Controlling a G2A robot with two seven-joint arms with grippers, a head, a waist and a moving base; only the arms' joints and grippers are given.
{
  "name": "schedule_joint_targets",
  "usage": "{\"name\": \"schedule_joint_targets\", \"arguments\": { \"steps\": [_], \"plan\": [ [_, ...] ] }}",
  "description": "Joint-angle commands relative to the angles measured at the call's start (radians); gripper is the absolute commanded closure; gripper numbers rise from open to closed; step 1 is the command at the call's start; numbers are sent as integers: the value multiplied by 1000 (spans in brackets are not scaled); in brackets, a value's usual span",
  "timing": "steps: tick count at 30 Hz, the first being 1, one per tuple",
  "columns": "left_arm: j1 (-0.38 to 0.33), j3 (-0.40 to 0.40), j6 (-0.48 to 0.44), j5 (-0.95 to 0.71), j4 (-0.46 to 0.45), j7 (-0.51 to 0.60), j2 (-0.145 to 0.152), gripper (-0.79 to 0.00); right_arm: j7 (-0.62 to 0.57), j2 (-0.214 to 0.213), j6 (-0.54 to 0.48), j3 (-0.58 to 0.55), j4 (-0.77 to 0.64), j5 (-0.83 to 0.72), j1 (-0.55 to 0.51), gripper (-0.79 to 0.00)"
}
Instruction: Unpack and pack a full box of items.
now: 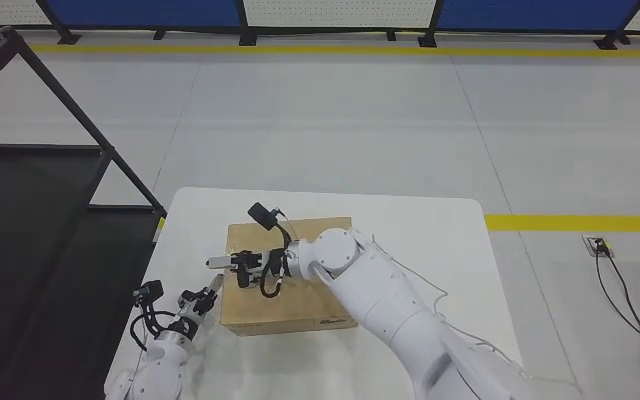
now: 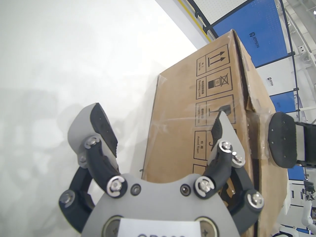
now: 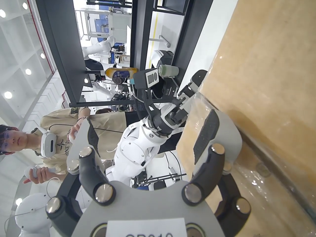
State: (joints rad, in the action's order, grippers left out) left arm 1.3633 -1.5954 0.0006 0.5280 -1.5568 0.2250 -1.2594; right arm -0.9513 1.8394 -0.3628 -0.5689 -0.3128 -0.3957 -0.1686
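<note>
A closed brown cardboard box (image 1: 290, 280), its seam taped, sits on the white table (image 1: 430, 250). My right gripper (image 1: 222, 263) is open at the box's left top edge. In the right wrist view, one finger (image 3: 209, 131) of the right gripper (image 3: 148, 134) lies along the taped box (image 3: 266, 62) and the other hangs off past the edge. My left gripper (image 1: 208, 298) is open, low beside the box's left side wall. In the left wrist view the left gripper (image 2: 160, 129) faces the printed side of the box (image 2: 187, 124), with the right gripper's pad (image 2: 282, 141) on the top edge.
A black metal rack (image 1: 60, 230) stands close to the table's left side. The table edge runs just left of both grippers. Bare table surface lies to the right of the box and behind it.
</note>
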Motion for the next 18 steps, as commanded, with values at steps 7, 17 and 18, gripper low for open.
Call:
{"name": "schedule_joint_targets", "arguments": {
  "steps": [7, 17, 18],
  "plan": [
    [-5, -27, 2, -25, -2, 8, 4, -785, -8, -16, -30, -26, 47, 30, 14, -785],
    [-19, -45, 0, -37, 11, 17, 8, -785, -53, -59, -68, -79, 73, 28, 9, -785],
    [-21, -46, 1, -38, 12, 17, 8, -785, -61, -64, -71, -84, 72, 28, 8, -785]
  ]
}}
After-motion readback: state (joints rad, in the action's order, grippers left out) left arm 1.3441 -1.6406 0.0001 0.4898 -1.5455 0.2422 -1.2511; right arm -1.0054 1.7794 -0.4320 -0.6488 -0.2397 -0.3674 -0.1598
